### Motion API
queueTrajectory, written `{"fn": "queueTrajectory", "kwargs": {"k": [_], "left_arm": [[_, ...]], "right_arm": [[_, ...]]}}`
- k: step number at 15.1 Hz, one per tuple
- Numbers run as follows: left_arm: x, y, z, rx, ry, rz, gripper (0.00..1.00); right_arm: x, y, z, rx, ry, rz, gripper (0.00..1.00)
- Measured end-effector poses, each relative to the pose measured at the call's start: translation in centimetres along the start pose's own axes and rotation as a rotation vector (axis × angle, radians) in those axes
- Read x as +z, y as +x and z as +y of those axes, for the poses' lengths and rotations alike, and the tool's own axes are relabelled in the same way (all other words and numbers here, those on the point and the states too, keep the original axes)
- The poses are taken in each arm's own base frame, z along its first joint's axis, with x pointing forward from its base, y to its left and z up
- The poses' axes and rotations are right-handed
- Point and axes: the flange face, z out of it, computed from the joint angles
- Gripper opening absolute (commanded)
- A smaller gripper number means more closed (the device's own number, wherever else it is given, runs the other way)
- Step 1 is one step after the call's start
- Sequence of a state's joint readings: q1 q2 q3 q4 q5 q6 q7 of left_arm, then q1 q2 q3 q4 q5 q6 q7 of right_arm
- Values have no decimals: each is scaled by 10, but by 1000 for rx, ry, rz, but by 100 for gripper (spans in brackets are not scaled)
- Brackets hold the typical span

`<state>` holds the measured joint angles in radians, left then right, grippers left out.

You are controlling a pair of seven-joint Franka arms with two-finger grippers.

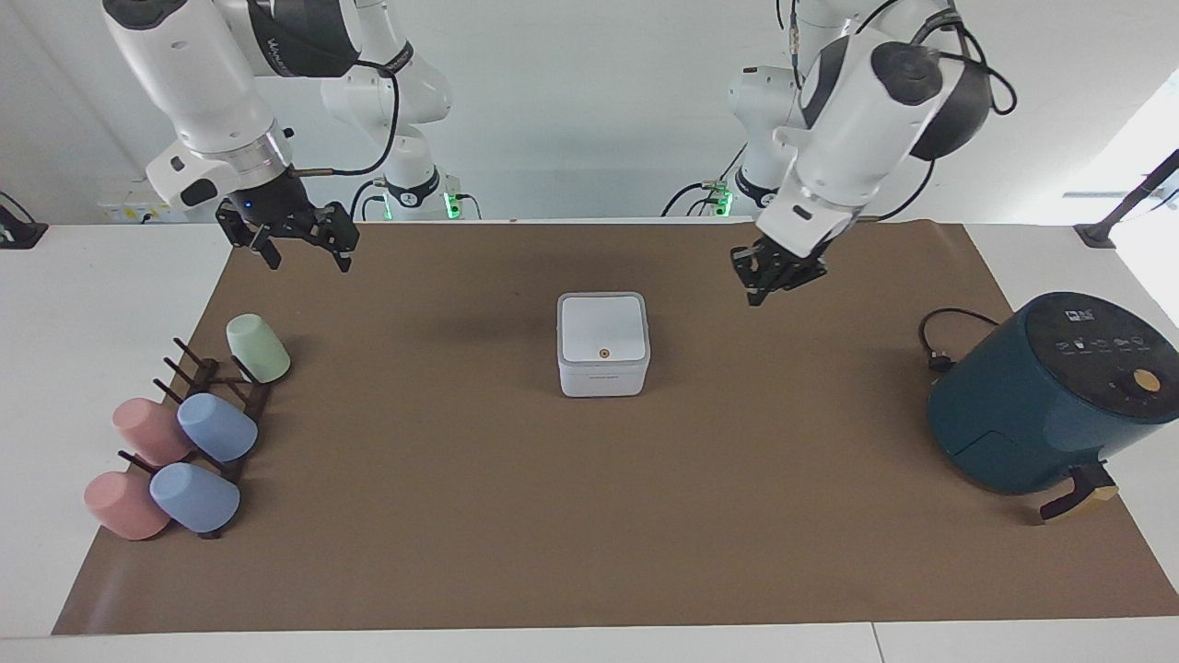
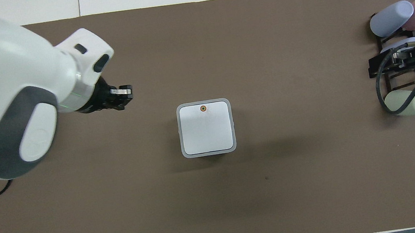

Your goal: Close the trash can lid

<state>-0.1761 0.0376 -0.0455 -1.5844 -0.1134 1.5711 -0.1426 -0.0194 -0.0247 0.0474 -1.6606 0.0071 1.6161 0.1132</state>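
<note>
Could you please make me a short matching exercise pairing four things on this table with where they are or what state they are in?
Things:
1. lid
2. left hand
3. air fryer
4. green cup

Descriptions:
A. at the right arm's end, on the cup rack
B. down flat on the trash can
C. at the left arm's end, cord beside it
D. raised over bare brown mat

Pairs: 1-B, 2-D, 3-C, 4-A

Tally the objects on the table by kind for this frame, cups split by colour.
Trash can, lid shut: 1
Air fryer: 1
Cup rack: 1
Pink cups: 2
Blue cups: 2
Green cup: 1
Total: 8
</note>
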Motion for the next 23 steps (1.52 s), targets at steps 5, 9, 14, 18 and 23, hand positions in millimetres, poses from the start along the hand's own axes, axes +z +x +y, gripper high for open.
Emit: {"fn": "queueTrajectory", "kwargs": {"k": [5,9,14,18,23], "left_arm": [[-22,-26,-24,50,77,-48,100],[-20,-41,-29,67,90,-75,100],[-21,-37,-50,30,88,-60,100],[-36,-42,-58,13,87,-78,100],[-38,-43,-83,-35,80,-90,100]], "right_arm": [[0,0,0,0,0,0,100],[0,0,0,0,0,0,100],[0,0,0,0,0,0,100],[0,0,0,0,0,0,100],[0,0,0,0,0,0,100]]}}
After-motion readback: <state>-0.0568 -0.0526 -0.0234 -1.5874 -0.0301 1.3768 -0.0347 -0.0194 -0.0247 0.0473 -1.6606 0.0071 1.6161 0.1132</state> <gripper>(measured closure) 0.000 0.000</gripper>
